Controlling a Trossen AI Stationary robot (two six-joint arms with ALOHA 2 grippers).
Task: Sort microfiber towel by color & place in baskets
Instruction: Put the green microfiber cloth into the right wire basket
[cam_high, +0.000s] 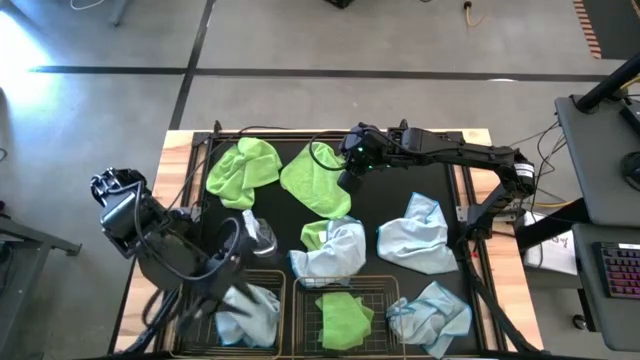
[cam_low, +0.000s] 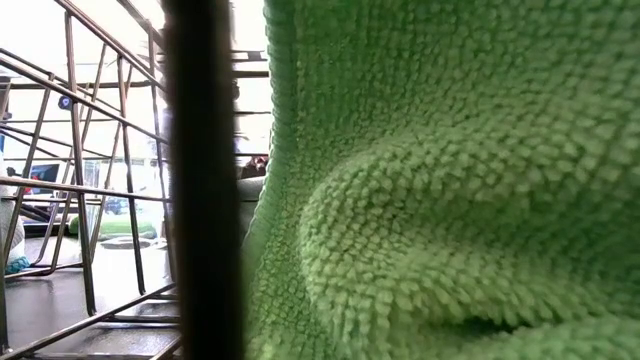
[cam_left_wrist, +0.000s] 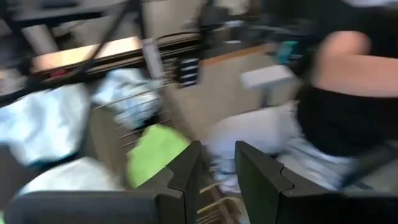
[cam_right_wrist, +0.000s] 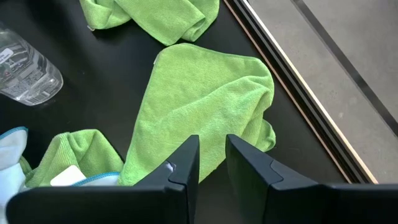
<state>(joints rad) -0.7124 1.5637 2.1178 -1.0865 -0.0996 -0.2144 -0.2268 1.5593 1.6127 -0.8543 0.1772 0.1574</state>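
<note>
Lime green and pale blue towels lie about the black mat. My right gripper (cam_high: 350, 170) (cam_right_wrist: 212, 163) hovers over a spread green towel (cam_high: 315, 182) (cam_right_wrist: 205, 99) at the far middle, with its fingers a little open and nothing between them. A second green towel (cam_high: 245, 165) lies to its left. My left gripper (cam_high: 228, 268) (cam_left_wrist: 217, 168) is open and empty above the left basket (cam_high: 262, 275), which holds a blue towel (cam_high: 250, 310). The right basket (cam_high: 385, 290) holds a green towel (cam_high: 345, 318) (cam_low: 450, 180).
A clear spray bottle (cam_high: 258, 232) (cam_right_wrist: 28, 65) lies left of centre. Blue towels lie at the centre (cam_high: 338, 250), right (cam_high: 415, 235) and near right (cam_high: 435, 315); the centre one covers a green towel (cam_high: 316, 234). A person (cam_left_wrist: 348, 93) is beyond the table in the left wrist view.
</note>
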